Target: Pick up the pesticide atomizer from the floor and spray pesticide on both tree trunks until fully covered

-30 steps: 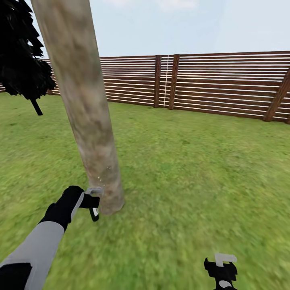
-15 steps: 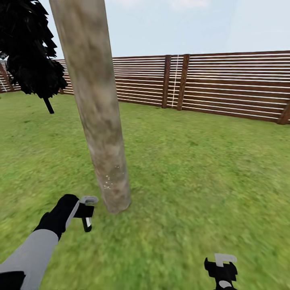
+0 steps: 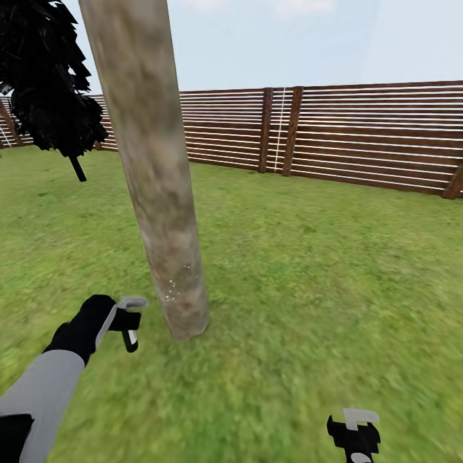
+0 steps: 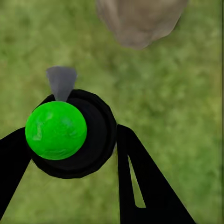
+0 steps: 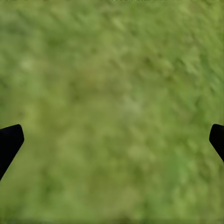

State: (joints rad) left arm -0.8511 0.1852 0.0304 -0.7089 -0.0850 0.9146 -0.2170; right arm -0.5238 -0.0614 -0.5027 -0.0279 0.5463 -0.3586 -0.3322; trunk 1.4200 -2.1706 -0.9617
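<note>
head view: a thick, mottled grey-brown tree trunk [image 3: 151, 173] rising from the lawn [image 3: 308, 283] left of centre, tilted slightly in the picture, its base planted in the grass just right of the left gripper [image 3: 128, 319]. pale specks low on the trunk's near face. left arm, grey sleeve and black wrist, reaching in from the near left; left gripper clamped on the pesticide atomizer [image 3: 131, 339], a small dark piece hanging below the grey fingertip, near the trunk's base but apart from it. right gripper [image 3: 355, 429] at the near right, low over bare grass, well apart from the trunk. a black ragged cone-shaped tree [image 3: 48, 83] at the far left. a reddish-brown slatted fence [image 3: 334, 138] across the far side, pale sky above.

left wrist view: black fingers [image 4: 135, 182] closed around the round black body of the atomizer [image 4: 91, 137], topped by a bright green ball [image 4: 56, 130], with a small grey nozzle [image 4: 61, 81] on the side toward the trunk. base of the trunk [image 4: 140, 21] beyond it, grass between.

right wrist view: blurred green grass [image 5: 112, 112], with black fingertips [image 5: 9, 142] at the two sides, spread wide apart, nothing between them.
</note>
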